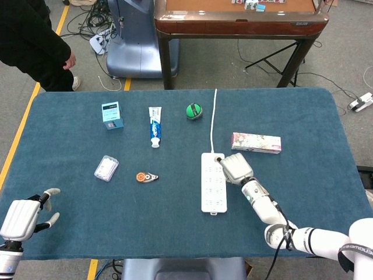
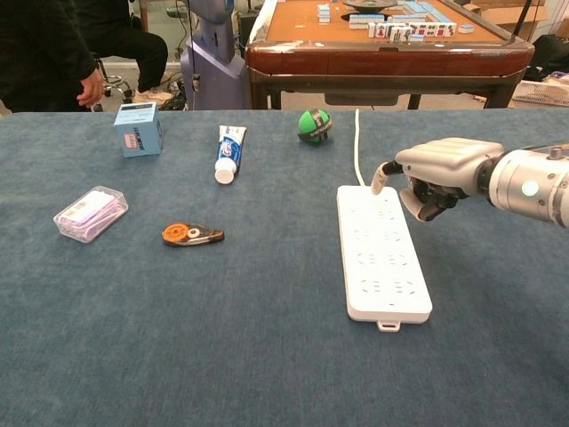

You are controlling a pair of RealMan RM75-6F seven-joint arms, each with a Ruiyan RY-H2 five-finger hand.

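Note:
My right hand hovers over the far right corner of the white power strip. Its index finger points down at the strip's far end, and its bent thumb stays apart from that finger. It holds nothing. The strip's white cable runs off the far table edge. My left hand hovers at the near left corner of the blue table, fingers apart and empty; only the head view shows it. A pink box lies just beyond the right hand.
On the left half lie a blue box, a toothpaste tube, a green ball, a clear plastic case and an orange correction tape. A person in black stands far left; a wooden table stands behind.

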